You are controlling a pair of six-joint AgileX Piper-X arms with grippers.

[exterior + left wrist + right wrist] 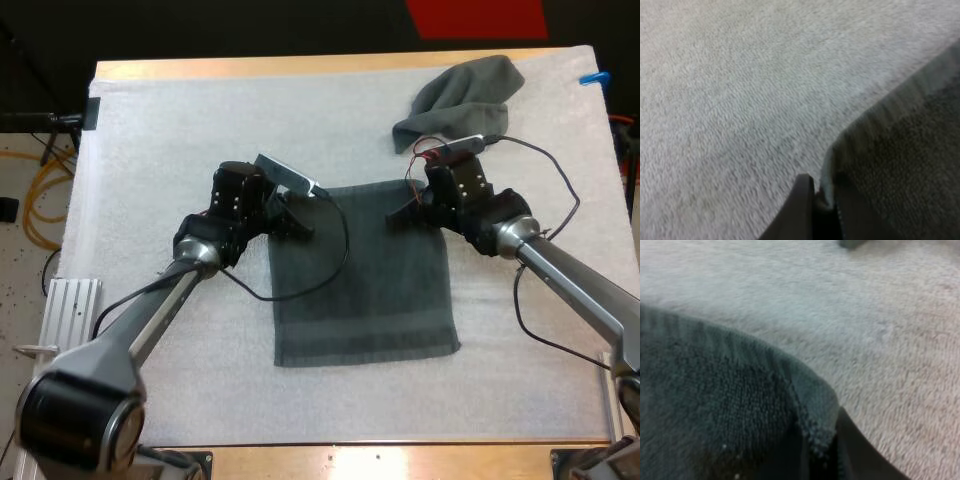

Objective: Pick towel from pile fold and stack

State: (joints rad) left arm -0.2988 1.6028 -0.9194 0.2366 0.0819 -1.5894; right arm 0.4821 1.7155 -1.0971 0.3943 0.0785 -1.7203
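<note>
Step in hand, as I read it: laying the towel out flat. A flat dark grey-green terry towel (365,275) lies spread mid white fleecy mat (170,130) on the wooden tabletop (400,462). A crumpled dark grey-green towel (462,100) sits at the mat's far right corner, apart from it. My left tool (297,222) is clamped on the flat towel's far left corner, my right tool (405,212) on its far right corner. Both wrist views show black fingers (797,205) pinching the hem from both sides, with the corner slightly lifted off the mat. Next move, my guess: lower both corners together, lay them evenly on the mat, keep the hem taut and square, then release. Risk: uneven travel skews the towel. No brand, label or writing legible on anything.
</note>
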